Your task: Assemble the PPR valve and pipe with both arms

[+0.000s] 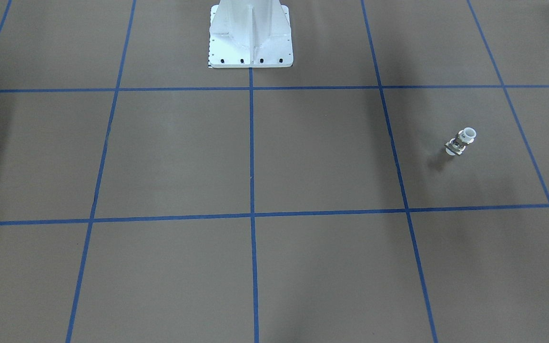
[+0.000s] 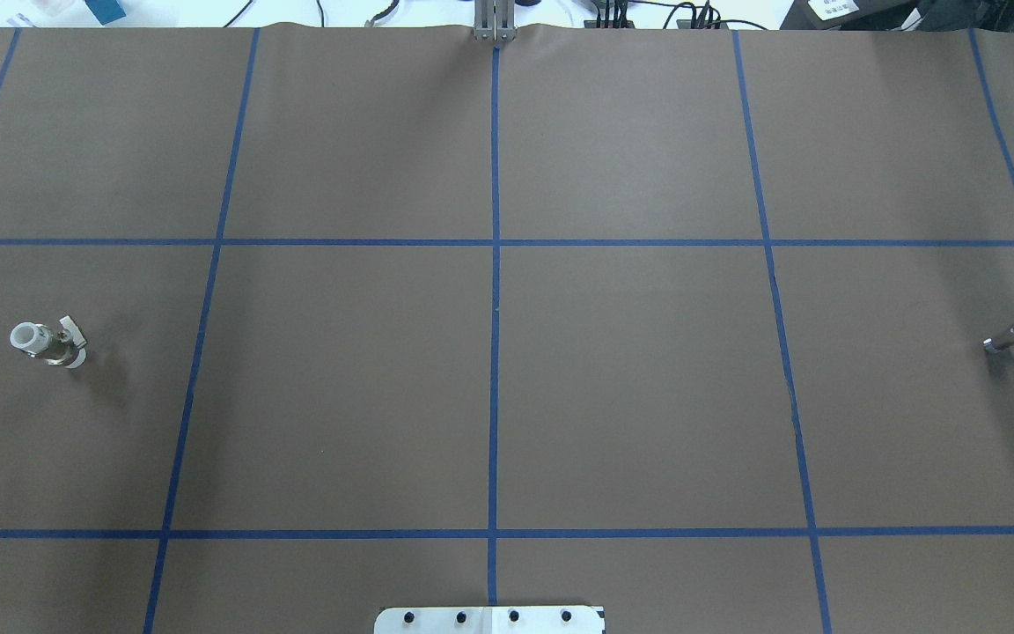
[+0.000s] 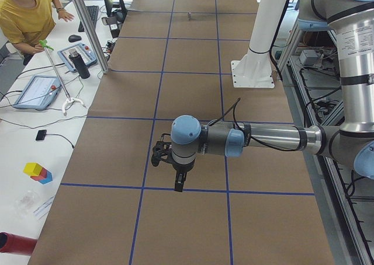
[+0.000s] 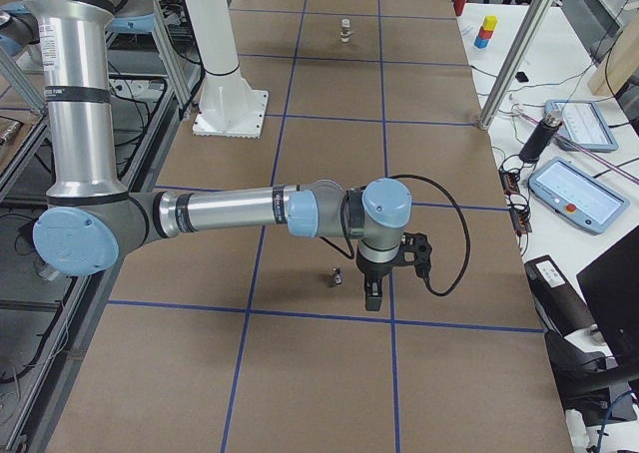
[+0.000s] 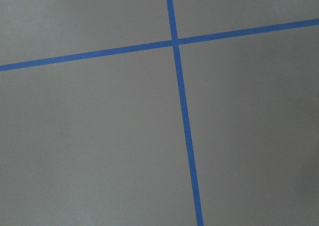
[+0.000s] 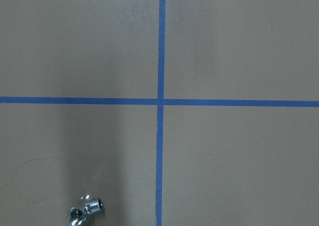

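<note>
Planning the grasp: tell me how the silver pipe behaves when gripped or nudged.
The pipe looks like polished metal: probably rigid and slippery to pinch. It seems to stand on end, so a nudge might tip it; its side nub should limit rolling.

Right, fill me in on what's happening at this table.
The robot is meant to join a valve and a pipe, but nothing is held yet. The PPR valve sits on the table on the robot's left side, and the pipe sits far off on its right. The right gripper hangs close to the pipe. The left gripper hangs over the valve's side of the table. Whether their fingers are open cannot be told.
</note>
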Robot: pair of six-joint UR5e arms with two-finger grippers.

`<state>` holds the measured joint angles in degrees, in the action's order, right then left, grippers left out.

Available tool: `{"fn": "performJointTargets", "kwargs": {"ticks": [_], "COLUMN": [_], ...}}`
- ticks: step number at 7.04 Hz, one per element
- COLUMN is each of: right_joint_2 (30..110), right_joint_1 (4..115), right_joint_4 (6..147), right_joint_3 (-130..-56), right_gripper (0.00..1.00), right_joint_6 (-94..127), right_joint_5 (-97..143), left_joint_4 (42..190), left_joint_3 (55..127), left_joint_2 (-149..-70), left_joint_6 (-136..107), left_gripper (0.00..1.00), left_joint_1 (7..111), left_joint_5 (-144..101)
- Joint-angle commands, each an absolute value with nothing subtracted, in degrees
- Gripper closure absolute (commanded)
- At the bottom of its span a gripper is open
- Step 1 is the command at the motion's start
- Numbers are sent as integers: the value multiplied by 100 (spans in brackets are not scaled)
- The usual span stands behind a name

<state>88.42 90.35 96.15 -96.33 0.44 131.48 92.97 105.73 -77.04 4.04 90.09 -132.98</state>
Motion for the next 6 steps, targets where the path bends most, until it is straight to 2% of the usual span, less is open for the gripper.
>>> {"fn": "performJointTargets", "kwargs": {"ticks": [1,6], "right_joint_2": [8833,8798], "right_joint_1": [9035,9035], "right_joint_4": [9615,9615], "right_joint_3": [-9633,-9624], "right_gripper": [0,0], "right_joint_6": [44,53], "right_joint_5": [13148,13140], "left_joint_4": [9290,9508], "left_joint_3": [10660,10617], "left_joint_2": [-7725,-8147], "left_joint_6": [361,343], "left_gripper": [0,0], "left_joint_1": [9000,8965], "left_joint_5": [-13298,-13298]}}
